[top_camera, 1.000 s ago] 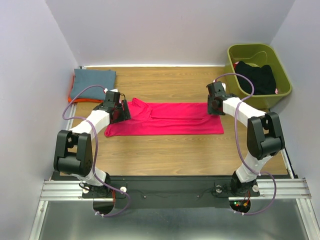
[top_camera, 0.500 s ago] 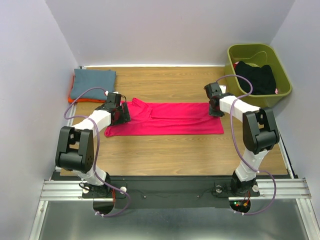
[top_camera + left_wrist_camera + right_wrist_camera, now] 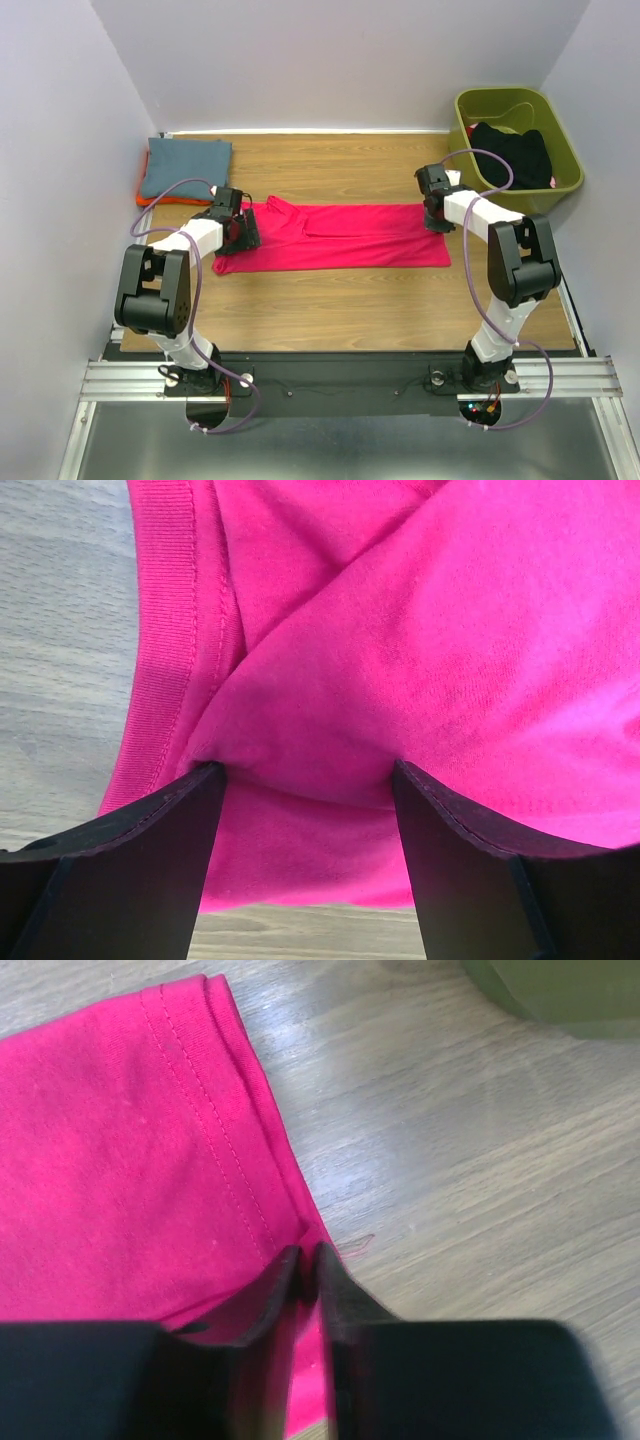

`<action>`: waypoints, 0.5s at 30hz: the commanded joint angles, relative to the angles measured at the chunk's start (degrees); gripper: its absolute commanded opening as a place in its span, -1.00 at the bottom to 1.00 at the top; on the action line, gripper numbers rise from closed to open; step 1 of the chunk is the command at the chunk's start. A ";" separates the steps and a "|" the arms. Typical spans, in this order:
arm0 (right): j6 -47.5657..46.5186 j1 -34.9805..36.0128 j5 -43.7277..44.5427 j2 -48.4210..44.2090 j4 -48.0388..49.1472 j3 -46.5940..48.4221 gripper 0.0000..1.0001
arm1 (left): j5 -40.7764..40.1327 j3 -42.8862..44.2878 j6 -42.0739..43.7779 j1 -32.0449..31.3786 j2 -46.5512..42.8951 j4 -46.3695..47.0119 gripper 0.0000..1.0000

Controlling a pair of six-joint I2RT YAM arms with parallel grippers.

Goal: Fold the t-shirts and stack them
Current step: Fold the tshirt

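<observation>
Seen from above, a wooden table [image 3: 330, 300] fills the middle of the frame, with two robot arms rising from its lower edge. A magenta-pink t-shirt [image 3: 340, 236] lies flat across the centre of the table, folded into a long band that runs left to right.

The left gripper [image 3: 243, 232] is down on the band's left end, at the collar. In the left wrist view its two dark fingers [image 3: 130, 870] stand wide apart, their tips resting on the cloth, with a soft ridge of pink fabric bulging up between them.

The right gripper [image 3: 436, 218] is at the middle of the band's right edge. In the right wrist view its fingers [image 3: 345, 1305] are drawn almost together, pinching the stitched hem at the shirt's edge, with bare wood to the right of them.

In the upper left of the overhead view, a folded slate blue-grey t-shirt [image 3: 186, 168] lies on top of an orange t-shirt [image 3: 142, 196], of which only a thin edge shows. In the upper right, an olive-green plastic bin [image 3: 500, 104] sits on the table holding a crumpled black garment [image 3: 515, 152].
</observation>
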 commanded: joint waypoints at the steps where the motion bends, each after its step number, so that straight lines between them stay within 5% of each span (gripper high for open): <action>1: 0.29 -0.60 0.97 -0.60 -0.13 0.82 -0.41 | 0.64 -0.05 0.05 0.47 -0.68 -0.38 0.59; 4: 0.73 -0.60 -2.19 -3.04 -0.13 0.82 -0.24 | 2.31 0.21 -0.39 0.47 -2.09 -0.29 0.59; 15: 4.42 -0.52 -16.90 -15.89 1.89 -6.12 -0.21 | 6.63 5.66 -2.85 -0.41 -7.29 -1.96 0.59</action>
